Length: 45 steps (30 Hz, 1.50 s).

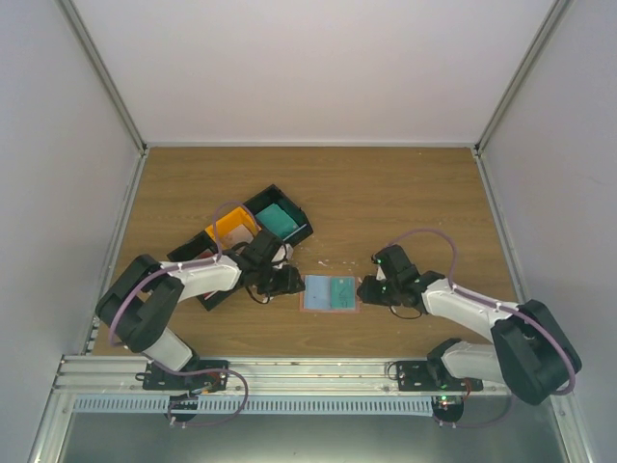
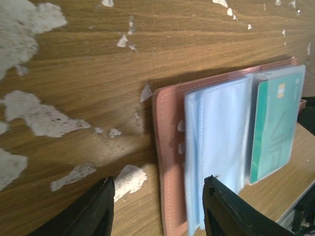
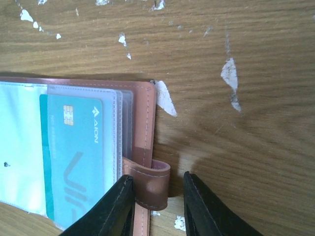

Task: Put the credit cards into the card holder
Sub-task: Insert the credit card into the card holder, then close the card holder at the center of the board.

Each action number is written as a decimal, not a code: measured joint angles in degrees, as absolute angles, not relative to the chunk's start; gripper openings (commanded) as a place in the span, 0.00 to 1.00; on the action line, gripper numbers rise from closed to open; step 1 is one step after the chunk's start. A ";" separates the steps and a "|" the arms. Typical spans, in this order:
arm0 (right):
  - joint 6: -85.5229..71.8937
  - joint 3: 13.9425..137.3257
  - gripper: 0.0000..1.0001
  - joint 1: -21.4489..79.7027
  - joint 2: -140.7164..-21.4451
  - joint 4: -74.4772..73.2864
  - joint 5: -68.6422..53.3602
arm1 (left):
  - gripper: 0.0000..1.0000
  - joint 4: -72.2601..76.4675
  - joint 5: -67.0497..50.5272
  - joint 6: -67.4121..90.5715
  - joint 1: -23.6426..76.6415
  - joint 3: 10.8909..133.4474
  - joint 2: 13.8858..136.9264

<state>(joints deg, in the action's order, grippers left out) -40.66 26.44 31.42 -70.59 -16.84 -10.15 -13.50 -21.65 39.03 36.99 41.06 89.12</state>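
The salmon-pink card holder [image 1: 330,309] lies open on the table between both arms, its clear sleeves [image 2: 221,142] fanned out. A teal credit card [image 2: 275,128] [image 3: 74,157] [image 1: 342,290] sits inside a sleeve on the holder's right half. My left gripper [image 2: 160,206] [image 1: 294,282] is open and low over the holder's left edge [image 2: 170,162]; one finger is over bare wood, the other [image 2: 231,211] over the sleeves. My right gripper [image 3: 157,178] [image 1: 366,287] straddles the holder's strap loop [image 3: 152,189] at its right edge [image 3: 142,118]. Its left finger is against the loop and a gap shows at the right finger.
Black bins [image 1: 299,224] and an orange bin [image 1: 232,227] stand behind my left arm, one black bin holding a teal item [image 1: 281,219]. The wooden tabletop [image 2: 74,73] has white chipped patches. Grey walls enclose the table on three sides.
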 measured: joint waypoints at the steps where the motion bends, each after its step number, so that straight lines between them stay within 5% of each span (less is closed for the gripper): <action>1: -40.69 26.22 0.27 31.42 -70.61 -16.29 -10.68 | 0.52 -12.88 -22.35 39.18 36.97 40.99 89.34; 15: -41.30 25.08 0.07 31.18 -71.00 -13.45 -13.39 | 0.51 -3.77 -31.27 41.60 36.86 38.76 91.96; 45: -41.45 25.04 0.07 31.16 -71.26 -13.02 -14.17 | 0.59 1.41 -41.98 40.49 39.72 41.19 92.31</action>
<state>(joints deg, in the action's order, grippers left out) -41.45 25.04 31.16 -71.26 -13.02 -14.17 1.41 -41.98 40.49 39.72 41.19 92.31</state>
